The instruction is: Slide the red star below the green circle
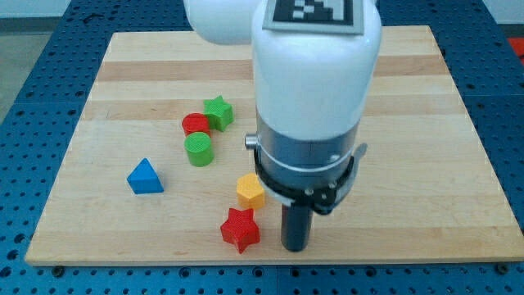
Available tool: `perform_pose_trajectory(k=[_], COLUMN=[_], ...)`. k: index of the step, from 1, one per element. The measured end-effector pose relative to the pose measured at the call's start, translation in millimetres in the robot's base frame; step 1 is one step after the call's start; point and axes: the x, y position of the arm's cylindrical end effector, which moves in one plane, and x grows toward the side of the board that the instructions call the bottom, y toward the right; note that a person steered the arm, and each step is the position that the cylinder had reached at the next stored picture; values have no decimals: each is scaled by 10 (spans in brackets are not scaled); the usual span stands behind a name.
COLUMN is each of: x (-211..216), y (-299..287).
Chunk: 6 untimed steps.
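The arm hangs over the middle of the wooden board [426, 98], its white housing [315, 74] and grey collar [307, 160] hiding a good part of the surface behind it. There is no hand or claw on this arm to be wide, narrow or holding anything: it ends in a dark rod, and my tip [295, 247] rests on the board near the view's bottom edge.

The red star [240, 229] lies just beside the tip, at its nine o'clock, with a narrow strip of bare wood between them; they do not touch. At about one o'clock from the star, close by, sits the yellow hexagon block [250, 190]. The green circle [198, 149] stands farther up the board, at roughly eleven o'clock from the star and well apart from it.

Directly at twelve o'clock from the green circle, touching it or nearly so, is a red circle [196, 124], and pressed against that one at its two o'clock is a green star [218, 111]. A blue triangle [145, 177] sits alone at about eight o'clock from the green circle.
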Motion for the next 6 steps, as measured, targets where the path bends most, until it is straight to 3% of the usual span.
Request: perform_pose_trajectory(k=[2,4,6], x=[32,-536,-538], y=[-639,-700,-716])
